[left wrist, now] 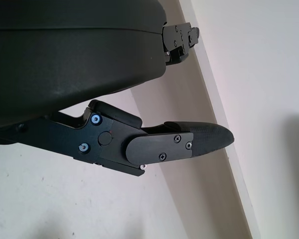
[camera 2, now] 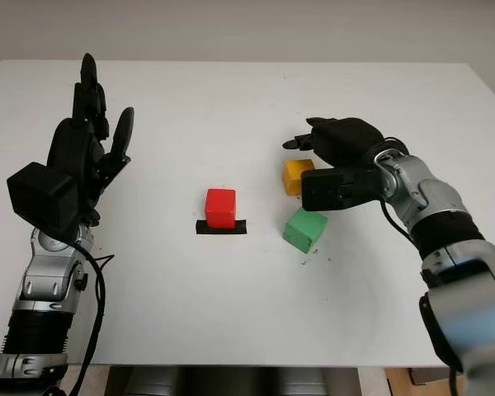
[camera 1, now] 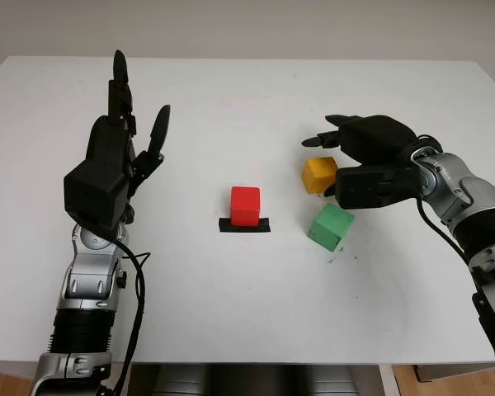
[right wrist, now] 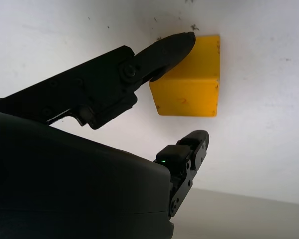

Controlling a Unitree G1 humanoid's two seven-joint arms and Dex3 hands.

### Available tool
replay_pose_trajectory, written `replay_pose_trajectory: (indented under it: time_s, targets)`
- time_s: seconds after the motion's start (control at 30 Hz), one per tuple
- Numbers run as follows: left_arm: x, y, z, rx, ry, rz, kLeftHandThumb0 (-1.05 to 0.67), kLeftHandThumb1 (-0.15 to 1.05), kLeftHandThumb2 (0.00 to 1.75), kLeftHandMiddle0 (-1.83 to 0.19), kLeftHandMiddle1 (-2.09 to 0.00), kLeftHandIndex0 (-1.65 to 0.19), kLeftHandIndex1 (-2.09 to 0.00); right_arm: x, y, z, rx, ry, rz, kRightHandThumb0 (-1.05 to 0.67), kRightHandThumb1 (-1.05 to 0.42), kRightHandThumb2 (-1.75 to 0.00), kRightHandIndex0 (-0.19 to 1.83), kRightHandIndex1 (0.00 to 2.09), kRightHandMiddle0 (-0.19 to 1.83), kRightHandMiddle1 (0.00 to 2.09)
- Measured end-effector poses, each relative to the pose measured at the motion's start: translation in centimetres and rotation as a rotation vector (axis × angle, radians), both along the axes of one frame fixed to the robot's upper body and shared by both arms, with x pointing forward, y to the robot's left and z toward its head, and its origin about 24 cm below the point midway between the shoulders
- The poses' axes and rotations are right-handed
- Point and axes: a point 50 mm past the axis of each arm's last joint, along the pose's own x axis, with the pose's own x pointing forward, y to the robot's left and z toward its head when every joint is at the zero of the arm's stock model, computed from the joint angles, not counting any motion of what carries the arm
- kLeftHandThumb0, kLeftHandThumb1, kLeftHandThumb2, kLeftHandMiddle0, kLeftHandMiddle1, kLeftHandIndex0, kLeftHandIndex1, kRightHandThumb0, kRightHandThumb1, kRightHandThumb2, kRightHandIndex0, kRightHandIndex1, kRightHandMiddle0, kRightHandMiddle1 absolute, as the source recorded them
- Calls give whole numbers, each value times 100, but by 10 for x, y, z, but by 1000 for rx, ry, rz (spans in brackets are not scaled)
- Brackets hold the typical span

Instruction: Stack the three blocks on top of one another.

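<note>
I'm bringing my right hand [camera 1: 359, 161], fingers [right wrist: 164, 47] apart, nothing held, around the yellow block [camera 1: 319, 174] just behind the green block [camera 1: 331, 226], red block [camera 1: 245, 205] mid-bench [camera 1: 231, 305], left hand [camera 1: 120, 148] open, raised; should center before closing.

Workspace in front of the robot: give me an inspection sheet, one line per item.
Surface: white table, a few small dark specks.
Job's things: red block on a black tape mark at centre; yellow block and green block to its right, close together; none stacked.
Clutter: nothing seen.
Hands: left hand open, raised over the table's left side; right hand open around the yellow block, one fingertip at its edge, contact unclear, not grasping.
Cables: black cable along the left forearm.
Surroundings: pale wall behind the table.
</note>
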Motion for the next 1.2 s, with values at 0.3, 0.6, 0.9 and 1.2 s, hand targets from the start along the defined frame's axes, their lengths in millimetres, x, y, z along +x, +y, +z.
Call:
replay_pose_trajectory:
  time_s: [0.3,0.6,0.9,1.2]
  targets:
    - [-1,-3,1,-2,-3,-16,-67,105,46,17,-6,16,-5,-1,-1,0,33,-42,9,-40,-90,-6,26,8,78,24]
    - [-2,-4,3,8,-21,-17,-67,105,45,15,-6,15,-6,0,-2,-1,24,-17,-6,-40,-90,-5,23,5,72,21]
    - [-2,-4,3,9,-21,-19,-67,105,45,14,-6,14,-6,1,-3,-1,3,-6,-16,-42,-89,-5,24,6,77,22]
    - [-2,-5,3,7,-22,-21,-67,105,45,15,-5,14,-6,1,-6,-2,1,-4,-22,-39,-95,-5,27,6,49,109]
